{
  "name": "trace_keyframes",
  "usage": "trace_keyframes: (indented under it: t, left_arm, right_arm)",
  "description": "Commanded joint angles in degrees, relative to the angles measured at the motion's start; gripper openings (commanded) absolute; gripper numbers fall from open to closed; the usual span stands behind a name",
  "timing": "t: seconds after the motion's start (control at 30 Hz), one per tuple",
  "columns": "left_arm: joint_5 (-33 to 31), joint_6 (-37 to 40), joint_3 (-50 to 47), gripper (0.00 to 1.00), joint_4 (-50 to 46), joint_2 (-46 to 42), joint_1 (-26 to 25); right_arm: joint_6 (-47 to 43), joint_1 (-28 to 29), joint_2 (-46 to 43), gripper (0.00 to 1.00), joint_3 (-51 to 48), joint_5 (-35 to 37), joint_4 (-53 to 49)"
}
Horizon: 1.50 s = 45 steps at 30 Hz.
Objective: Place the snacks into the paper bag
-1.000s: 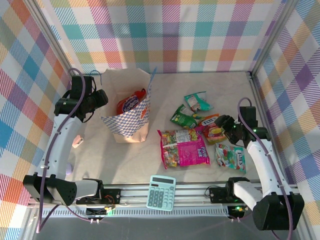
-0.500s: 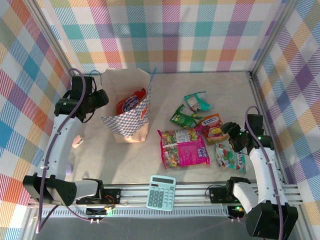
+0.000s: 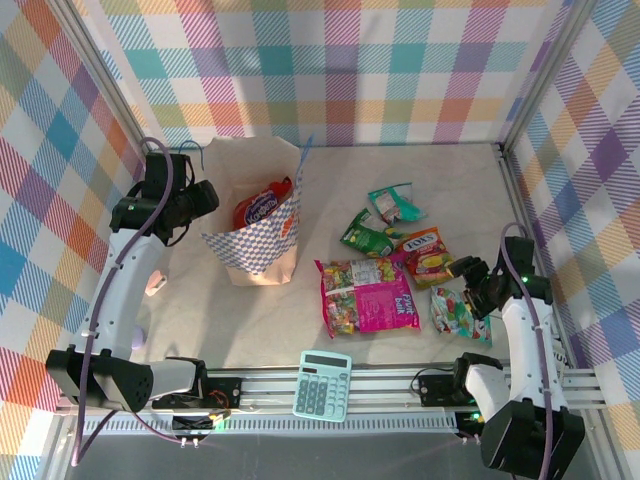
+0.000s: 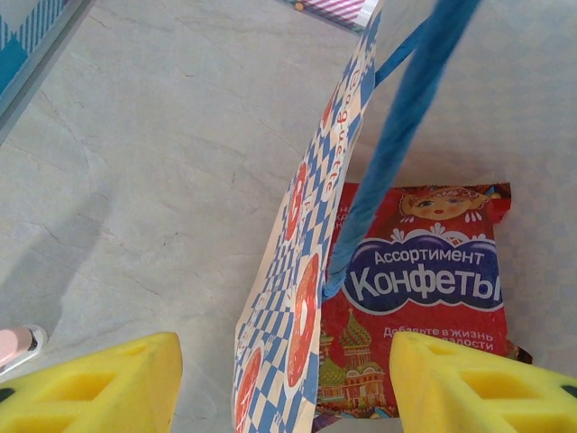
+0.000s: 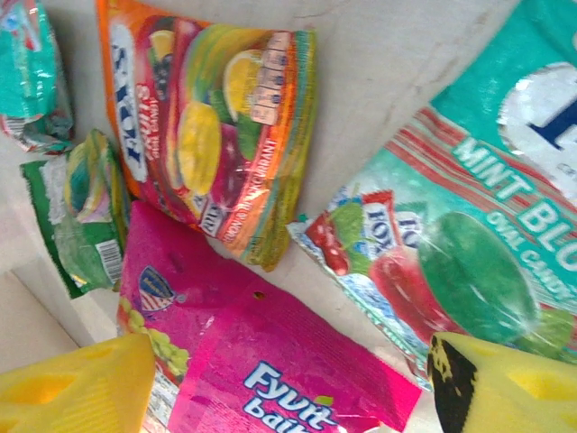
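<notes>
From overhead I saw the paper bag (image 3: 250, 250) standing open, its blue-and-white checker band towards me. My left claw (image 3: 200, 197) hovered just beside the bag's left rim. Through the left wrist camera its yellow fingers (image 4: 99, 388) were spread wide, one on each side of the bag's printed wall, gripping nothing. A blue cord handle (image 4: 406, 135) crossed the bag's mouth. Inside the bag lay a red packet (image 4: 424, 280) with a nesting-doll picture and white Cyrillic writing, "Ассортимент Конфеты", with smaller "Добавьте в жизнь" beneath.

The other snacks lay on the table to the right of the bag. Nearest the bag was the big magenta packet (image 3: 368, 297). Its white lettering began with "F", but I could not read the rest with certainty. Farther from the bag sat a green packet (image 3: 365, 235) with a barcode, a small teal packet (image 3: 395, 203), and an orange packet (image 3: 425, 252) marked "FOX'S" with fruit pictures. Farthest from the bag lay a mint packet (image 3: 458, 310), printed "FOX'S", "MINT" and "OVAL CAND" running off the edge of the right wrist view.

My right claw (image 3: 470, 275) hovered between the orange and mint packets, well apart from the bag, fingers apart and empty. A pale calculator (image 3: 323, 385) sat by the front rail, nearer me than the bag.
</notes>
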Motion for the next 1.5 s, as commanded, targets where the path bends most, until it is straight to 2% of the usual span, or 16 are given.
trace_keyframes:
  t: [0.0, 0.4, 0.67, 0.77, 1.0, 1.23, 1.47]
  left_arm:
    - [-0.42, 1.32, -0.17, 0.63, -0.72, -0.66, -0.56]
    - [-0.97, 2.40, 0.12, 0.65, -1.87, -1.19, -0.61]
    - [-0.06, 2.38, -0.71, 0.67, -0.75, -1.01, -0.64]
    - [0.17, 2.24, -1.03, 0.67, -0.73, -0.79, -0.64]
    - [-0.11, 2.15, -1.27, 0.68, -0.98, -1.16, -0.64]
    - [-0.12, 1.89, -1.02, 0.69, -1.56, -1.53, -0.65]
    - [-0.29, 1.71, -0.95, 0.70, -1.65, -1.72, -0.64]
  right_arm:
    - [0.87, -1.54, -0.41, 0.83, 0.17, 0.02, -5.76]
    - [9.02, -3.21, -3.40, 0.83, -6.28, -5.40, -11.43]
    - [10.71, -3.23, -7.15, 0.84, -7.83, -3.49, -14.56]
    - [10.88, -3.21, -6.86, 0.88, -8.49, -3.29, -14.52]
    - [10.88, -3.27, -5.19, 0.90, -10.06, -2.03, -11.21]
    - [9.81, -3.27, 0.61, 0.90, -11.02, -2.39, -6.63]
    - [11.41, -3.21, 0.17, 0.89, -14.16, -2.25, -1.42]
